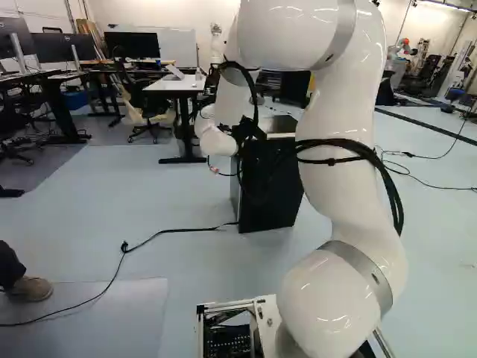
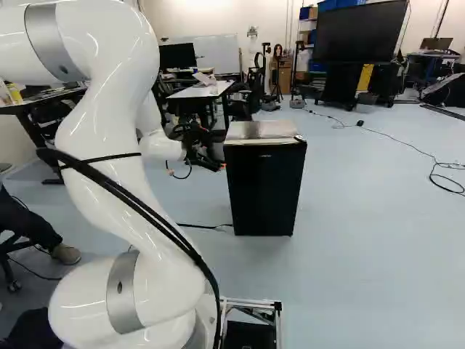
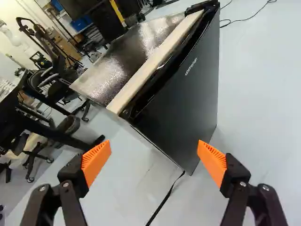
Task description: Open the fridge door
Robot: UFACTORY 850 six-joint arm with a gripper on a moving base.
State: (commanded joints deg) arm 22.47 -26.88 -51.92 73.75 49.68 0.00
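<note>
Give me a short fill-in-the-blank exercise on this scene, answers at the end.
The end effector has its fingers ____, not shut.
Its pads are coloured ____.
The fridge door is coloured ____.
In the right base view, the fridge stands to the ____ of the white arm.

Missing words: open; orange; black; right

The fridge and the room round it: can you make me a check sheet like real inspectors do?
Surface: pale floor, with the fridge standing upright on it.
Job's things: the fridge's black door looks shut; the top is silvery.
Clutter: some things lie on a white table behind.
Jaws: open and apart, orange pads showing, nothing gripped.
Cables: a black cable runs over the floor to the fridge's foot; more cables are strapped along the arm.
Surroundings: a big black screen, a whiteboard and an office chair.
</note>
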